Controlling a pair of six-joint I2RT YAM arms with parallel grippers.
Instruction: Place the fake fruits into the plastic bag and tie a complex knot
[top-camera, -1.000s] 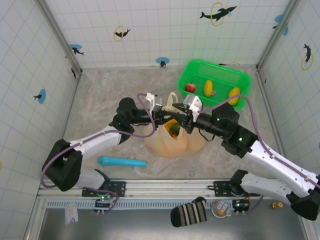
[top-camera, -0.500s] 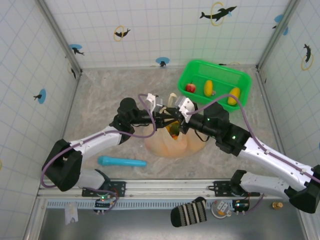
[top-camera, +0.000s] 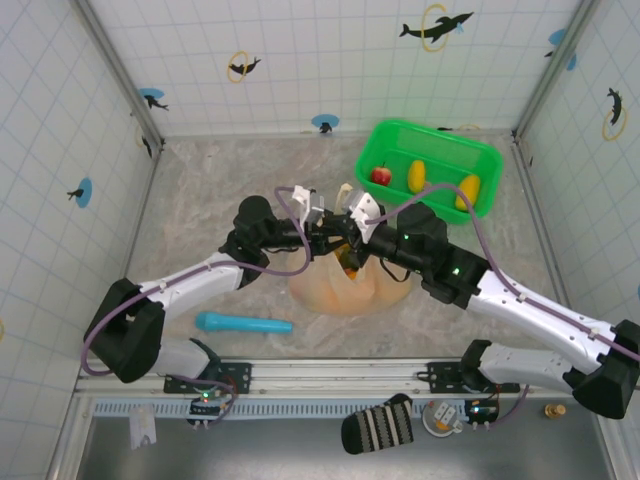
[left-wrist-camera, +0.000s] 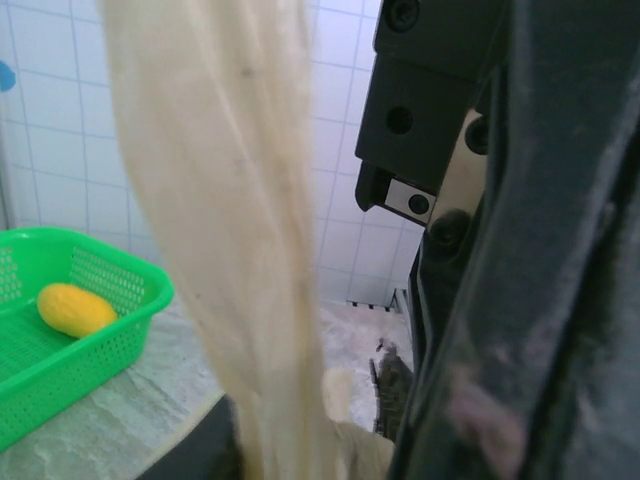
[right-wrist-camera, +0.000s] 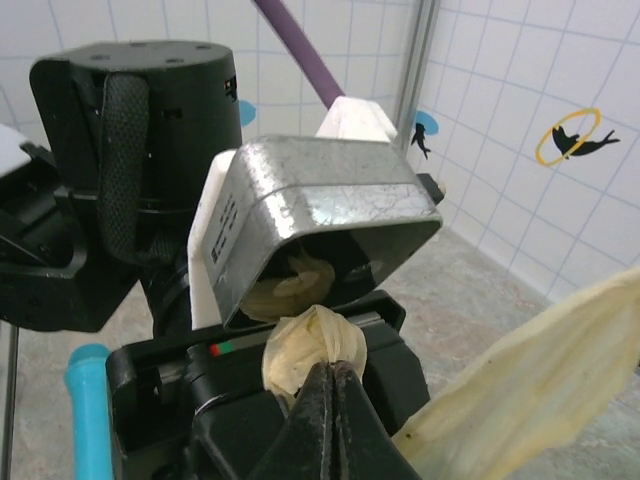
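Cream bag; green basket; blue tube.

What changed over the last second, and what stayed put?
The right gripper swung left across the plastic bag toward the left gripper and closed on a twisted handle, narrowing the bag's mouth. The left gripper, the green basket with its three fruits and the blue tube stayed put.

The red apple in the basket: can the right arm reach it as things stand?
Probably not yet: the right gripper is shut on a bunch of the plastic bag and must let go first. The way to the red apple looks free.
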